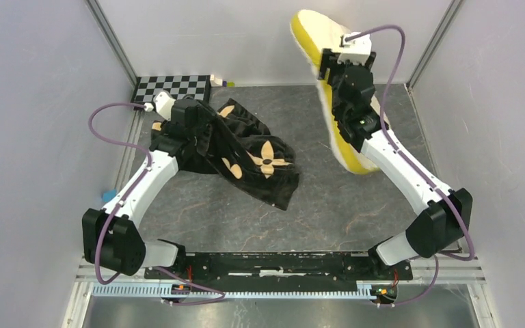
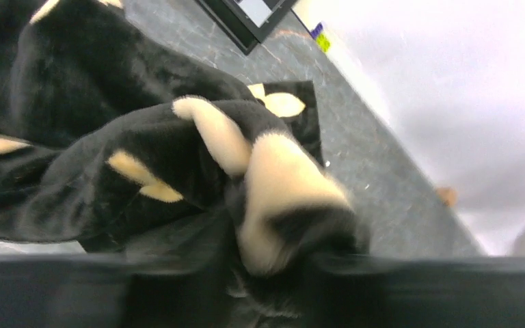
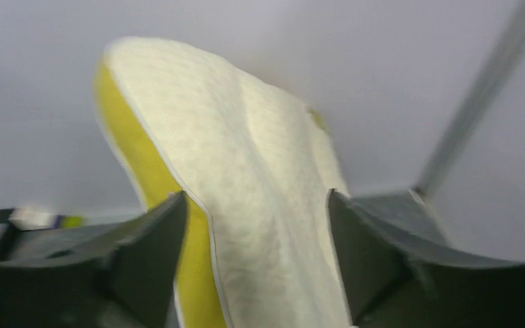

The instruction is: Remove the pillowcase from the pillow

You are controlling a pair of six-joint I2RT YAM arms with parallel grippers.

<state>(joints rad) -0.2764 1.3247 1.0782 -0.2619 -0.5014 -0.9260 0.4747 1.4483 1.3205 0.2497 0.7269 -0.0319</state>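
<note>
On tabletop (image 1: 328, 205), overhead view, clock positions taken from its centre:

1. Pillowcase (image 1: 246, 154): black plush with tan flower and star motifs. Lies at 10 o'clock, crumpled, entirely off the pillow and well apart from it. One end is bunched up at the left claw, and the other trails toward centre and rests on the tabletop. In the left wrist view, folds of pillowcase (image 2: 178, 178) fill most of the picture.

2. Pillow (image 1: 314, 34): cream quilted face, yellow edge. Sits at 1 o'clock, bare, lifted on edge and tilted, with its upper end in the air near the back wall. In the right wrist view, the pillow (image 3: 246, 171) rises between the two fingers.

3. Left claw (image 1: 205, 137): opening at a gathered bunch of pillowcase. Its fingers are blurred in its own camera.

4. Right claw (image 3: 254, 198): opening around the pillow, one finger (image 3: 150, 253) on each side, partway along its length.

5. Checkerboard (image 1: 172, 87): at 11 o'clock, at the back edge, just behind the left claw.
</note>
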